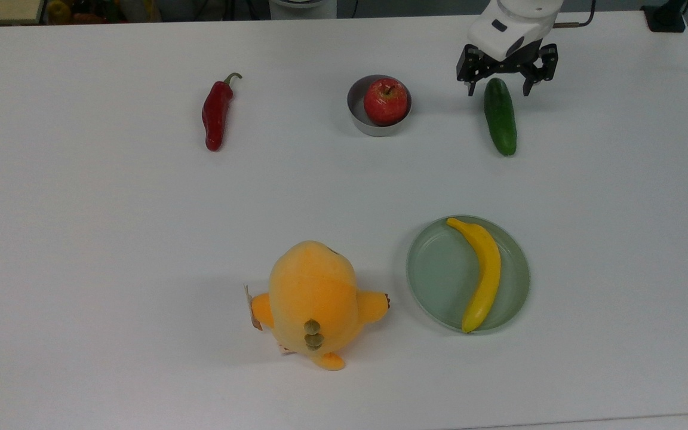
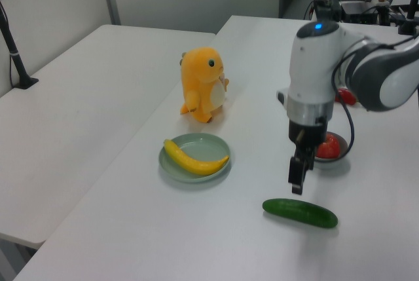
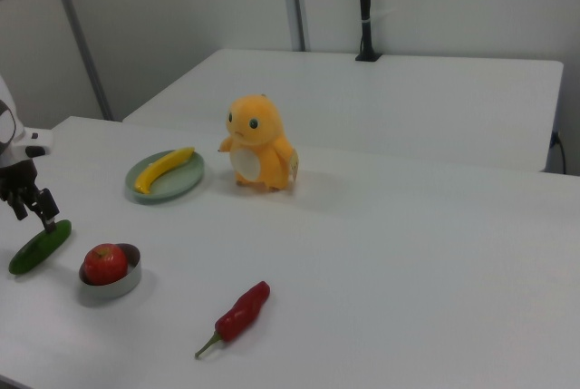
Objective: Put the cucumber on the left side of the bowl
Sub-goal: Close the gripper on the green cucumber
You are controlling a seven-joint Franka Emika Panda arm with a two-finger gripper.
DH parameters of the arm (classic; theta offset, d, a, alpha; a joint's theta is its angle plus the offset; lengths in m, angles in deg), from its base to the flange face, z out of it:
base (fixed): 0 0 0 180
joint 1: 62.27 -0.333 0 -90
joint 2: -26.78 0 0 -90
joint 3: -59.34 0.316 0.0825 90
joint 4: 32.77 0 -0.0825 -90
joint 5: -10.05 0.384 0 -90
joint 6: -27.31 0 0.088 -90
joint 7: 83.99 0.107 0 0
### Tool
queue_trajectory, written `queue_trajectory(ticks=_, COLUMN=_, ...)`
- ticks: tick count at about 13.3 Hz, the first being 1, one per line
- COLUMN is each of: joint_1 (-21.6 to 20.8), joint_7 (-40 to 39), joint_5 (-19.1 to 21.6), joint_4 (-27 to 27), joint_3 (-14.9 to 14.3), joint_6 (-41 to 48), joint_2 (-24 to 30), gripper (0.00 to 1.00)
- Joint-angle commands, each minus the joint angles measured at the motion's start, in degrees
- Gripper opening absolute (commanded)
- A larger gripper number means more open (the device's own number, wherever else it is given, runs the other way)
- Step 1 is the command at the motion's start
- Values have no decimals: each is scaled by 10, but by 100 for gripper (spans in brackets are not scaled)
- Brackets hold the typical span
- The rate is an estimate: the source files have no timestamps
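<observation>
At the top view's upper right, the gripper [image 1: 497, 89] hangs over the far end of the cucumber [image 1: 500, 116], its fingers [image 1: 470, 89] spread wide and empty, one on either side of that end. From there the cucumber's body stretches toward the top view's bottom edge, its long axis running top to bottom in the top view, square to the line between the fingers. It lies flat on the tabletop [image 1: 111, 239], well apart from the bowl [image 1: 358, 113], on the bowl's right in the top view. I judge a short move along its length toward the middle, then a descent, comes next.
</observation>
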Motion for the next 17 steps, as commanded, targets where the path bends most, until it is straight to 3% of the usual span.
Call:
queue_trajectory(ticks=1, joint_1=-8, joint_7=4, joint_5=-3, joint_4=-7, joint_3=-2, joint_6=-14, joint_2=-20, gripper=100)
queue_trajectory(ticks=10, joint_1=-7, joint_7=3, joint_5=-36, joint_4=-6, joint_3=23, joint_6=-40, joint_2=-62, gripper=100)
queue_trajectory(ticks=11, joint_1=-7, joint_7=3, joint_5=-39, joint_4=-6, joint_3=24, joint_6=-40, joint_2=-63, gripper=96)
queue_trajectory(ticks=13, joint_1=-7, joint_7=6, joint_5=-45, joint_4=-6, joint_3=25, joint_6=-57, joint_2=-65, gripper=31)
queue_trajectory(ticks=14, joint_1=-7, joint_7=6, joint_5=-46, joint_4=-6, joint_3=25, joint_6=-58, joint_2=-65, gripper=14)
queue_trajectory(ticks=17, joint_1=-8, joint_7=6, joint_5=-48, joint_4=-6, joint_3=25, joint_6=-57, joint_2=-63, gripper=13)
